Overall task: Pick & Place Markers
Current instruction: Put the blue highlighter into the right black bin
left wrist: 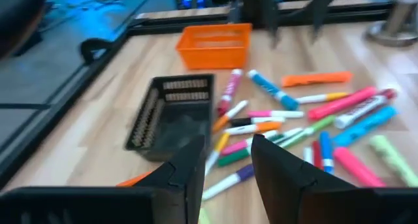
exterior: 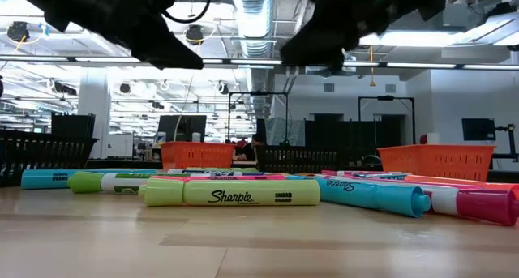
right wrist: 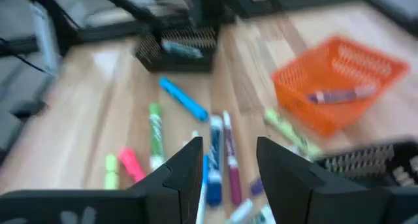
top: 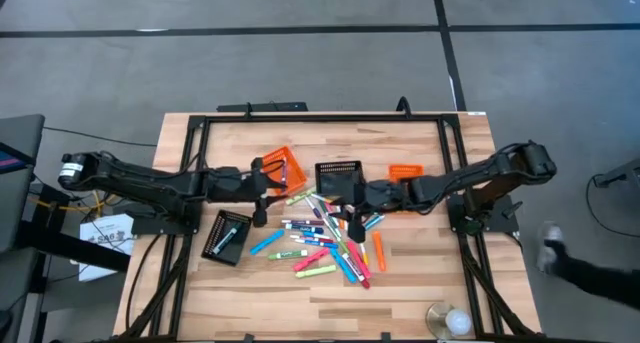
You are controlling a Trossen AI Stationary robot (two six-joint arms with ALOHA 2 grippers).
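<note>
Notice that both of your hands hang above the pile with nothing in them, which suits a moment of choosing a target. Your left hand (top: 262, 195) has its fingers (left wrist: 186, 168) spread with a clear gap, and through that gap you look onto the near end of the markers (top: 325, 241), strewn loose on the bench (top: 420, 283). Just ahead of that hand and a little to one side sits a black basket (left wrist: 171, 113), empty as far as I can tell; farther off is an orange basket (left wrist: 214, 44).

Your right hand (top: 352, 205) is also spread and empty. Directly under and ahead of it lie a white-and-blue marker (right wrist: 215, 149) and a purple one (right wrist: 230, 157), side by side and running almost in line with its fingers, so you would probably not need to turn the wrist to close across either barrel. Off to one side of this hand an orange basket (right wrist: 337, 80) sits flat on the bench with one marker (right wrist: 339, 93) already inside, and another black basket (right wrist: 179, 46) beyond holds one too.

Most markers overlap or touch, so a pinch may catch two at once.
</note>
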